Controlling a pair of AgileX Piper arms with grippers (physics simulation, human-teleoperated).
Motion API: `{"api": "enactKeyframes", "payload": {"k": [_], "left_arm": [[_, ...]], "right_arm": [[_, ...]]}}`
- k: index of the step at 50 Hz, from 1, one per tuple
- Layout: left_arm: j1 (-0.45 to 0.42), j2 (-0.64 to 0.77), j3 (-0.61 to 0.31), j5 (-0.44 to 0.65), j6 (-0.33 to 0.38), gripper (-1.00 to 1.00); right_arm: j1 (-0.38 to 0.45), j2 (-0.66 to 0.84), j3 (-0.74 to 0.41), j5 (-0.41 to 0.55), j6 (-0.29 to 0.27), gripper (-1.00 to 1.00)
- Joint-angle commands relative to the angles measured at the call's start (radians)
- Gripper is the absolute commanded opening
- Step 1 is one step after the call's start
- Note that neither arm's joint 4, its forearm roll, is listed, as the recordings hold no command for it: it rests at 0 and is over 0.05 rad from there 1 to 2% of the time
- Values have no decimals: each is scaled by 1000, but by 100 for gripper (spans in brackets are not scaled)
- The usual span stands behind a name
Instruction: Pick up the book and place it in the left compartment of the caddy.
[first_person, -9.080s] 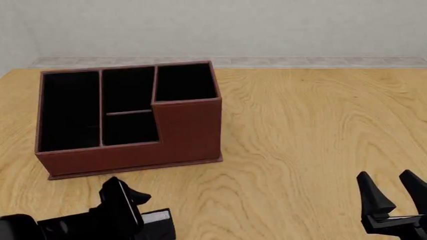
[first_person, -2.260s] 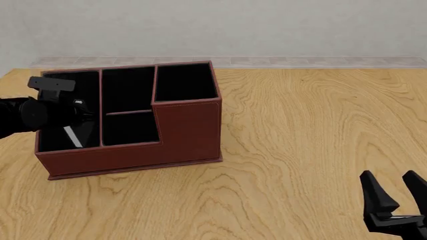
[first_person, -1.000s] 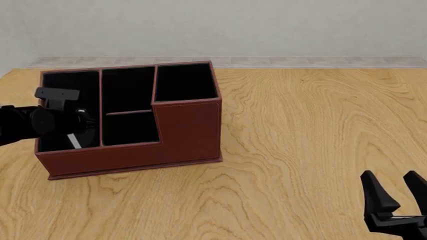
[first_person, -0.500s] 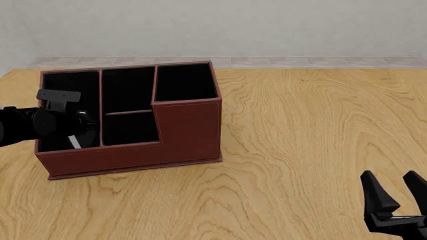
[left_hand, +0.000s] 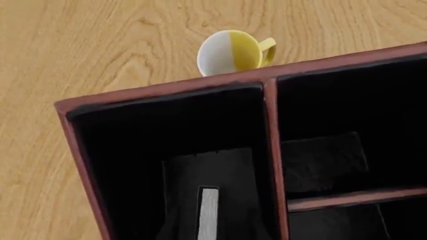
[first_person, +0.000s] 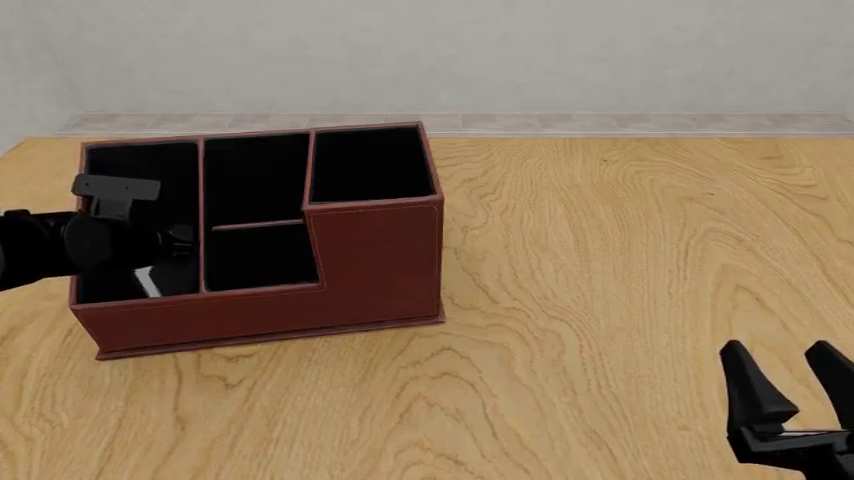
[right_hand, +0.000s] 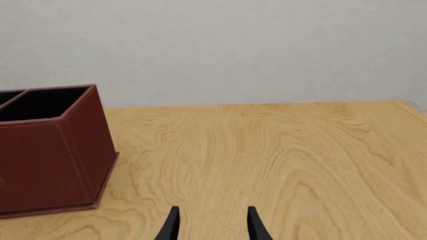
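The book (left_hand: 208, 215) sits down in the left compartment (first_person: 134, 170) of the caddy (first_person: 360, 270), white page edge showing, in the left half of the front view. The left claw (first_person: 167, 245) is over that compartment with its dark fingers either side of the book; can't tell if it's gripping or let go. There's a yellow and white cup (left_hand: 233, 51) on the table (first_person: 614, 280) just outside the caddy's wall, only visible from the left wrist. The right claw (first_person: 790, 395) is down in the lower right corner, spread open, holding nothing, well apart from the caddy.
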Motion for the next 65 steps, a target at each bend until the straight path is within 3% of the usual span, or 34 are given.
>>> {"api": "enactKeyframes", "payload": {"k": [1,65], "left_arm": [[-2,-6,2,-4,7,100],[11,-100,-7,46,47,100]], "right_arm": [[0,-2,-1,2,1,100],[-3,-23,0,16,9,100]]}}
